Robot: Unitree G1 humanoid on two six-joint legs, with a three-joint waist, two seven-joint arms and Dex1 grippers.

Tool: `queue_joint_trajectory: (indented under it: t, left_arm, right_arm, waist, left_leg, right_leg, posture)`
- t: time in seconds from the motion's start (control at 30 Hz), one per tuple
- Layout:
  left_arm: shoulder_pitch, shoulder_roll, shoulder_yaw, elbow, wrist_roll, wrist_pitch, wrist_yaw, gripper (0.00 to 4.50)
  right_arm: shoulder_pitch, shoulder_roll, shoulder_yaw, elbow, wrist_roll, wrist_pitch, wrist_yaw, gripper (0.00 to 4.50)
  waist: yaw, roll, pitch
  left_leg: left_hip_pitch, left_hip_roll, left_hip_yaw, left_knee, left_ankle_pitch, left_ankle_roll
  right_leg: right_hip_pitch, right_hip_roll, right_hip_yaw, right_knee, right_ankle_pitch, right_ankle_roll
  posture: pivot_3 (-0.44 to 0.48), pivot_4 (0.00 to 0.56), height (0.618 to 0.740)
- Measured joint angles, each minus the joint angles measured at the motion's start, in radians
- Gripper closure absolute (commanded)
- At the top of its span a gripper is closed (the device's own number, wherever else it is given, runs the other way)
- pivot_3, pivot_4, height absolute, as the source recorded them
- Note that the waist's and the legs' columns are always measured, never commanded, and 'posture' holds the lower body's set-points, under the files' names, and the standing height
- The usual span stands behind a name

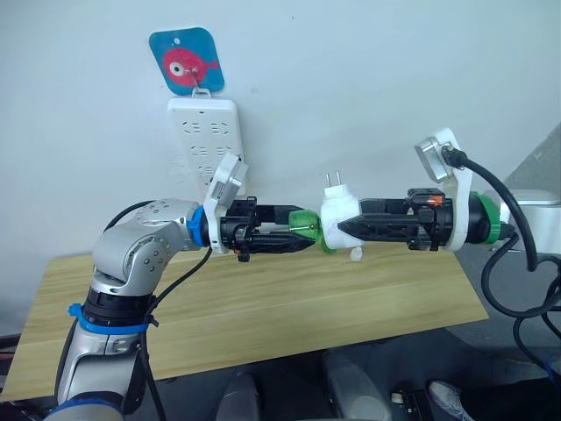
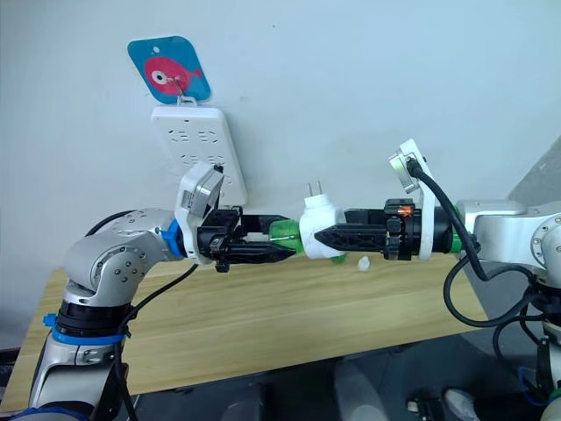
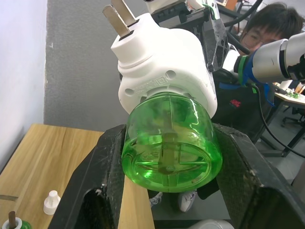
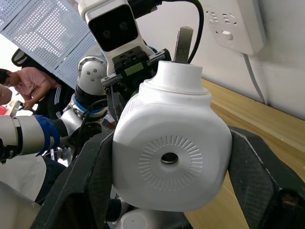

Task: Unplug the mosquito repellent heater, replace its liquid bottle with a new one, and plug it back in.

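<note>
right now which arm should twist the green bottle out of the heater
Left. Its gripper is shut on the translucent green plastic bottle, while the right gripper clamps the white rounded plastic heater, steadying it.

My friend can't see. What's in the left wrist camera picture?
Two black fingers squeeze a clear green bottle that sits in a white mosquito repellent heater, prongs pointing up. Below lies a wooden table with a small white cap.
</note>
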Motion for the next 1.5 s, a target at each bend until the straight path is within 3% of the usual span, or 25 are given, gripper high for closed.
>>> queue_joint_trajectory:
  t: [0.07,0.2,0.23,0.97,1.5]
  left_arm:
    - [0.004,-0.006,0.002,0.000,0.002,0.000,0.009,2.22]
    - [0.009,-0.038,-0.010,-0.012,0.006,-0.003,0.028,2.22]
    - [0.006,-0.054,-0.025,-0.015,0.005,-0.005,0.029,2.22]
    - [0.017,-0.070,-0.042,-0.015,0.004,-0.043,0.059,2.22]
    - [0.038,-0.131,-0.050,-0.016,0.009,-0.093,0.112,2.22]
  right_arm:
    - [0.001,0.001,0.000,0.001,0.004,-0.002,-0.016,1.49]
    - [0.009,0.021,0.037,0.004,0.037,-0.010,-0.066,0.13]
    - [0.009,0.035,0.057,-0.007,0.048,-0.008,-0.067,0.00]
    - [-0.001,-0.041,0.084,0.032,0.173,-0.015,-0.125,0.00]
    - [-0.161,-0.055,0.132,0.053,0.092,0.056,-0.112,0.00]
  waist:
    - [0.000,0.000,0.000]
    - [0.000,0.000,-0.002]
    - [0.000,0.000,-0.002]
    - [-0.002,0.000,-0.010]
    - [-0.001,0.001,-0.020]
  left_leg:
    - [0.000,0.000,0.000,0.000,0.000,0.000]
    - [0.000,0.000,0.000,0.000,0.000,0.000]
    - [0.000,0.000,0.000,0.000,0.000,0.000]
    - [0.000,0.000,0.000,0.000,0.000,0.000]
    - [0.000,0.000,0.000,0.000,0.000,0.000]
  right_leg:
    - [0.000,0.000,0.000,0.000,0.000,0.000]
    - [0.000,0.000,0.000,0.000,0.000,0.000]
    - [0.000,0.000,0.000,0.000,0.000,0.000]
    - [0.000,0.000,0.000,0.000,0.000,0.000]
    - [0.000,0.000,0.000,0.000,0.000,0.000]
  posture:
    - [-0.169,0.119,0.736]
    - [-0.169,0.119,0.736]
    - [-0.169,0.119,0.736]
    - [-0.180,0.105,0.736]
    - [-0.176,0.109,0.736]
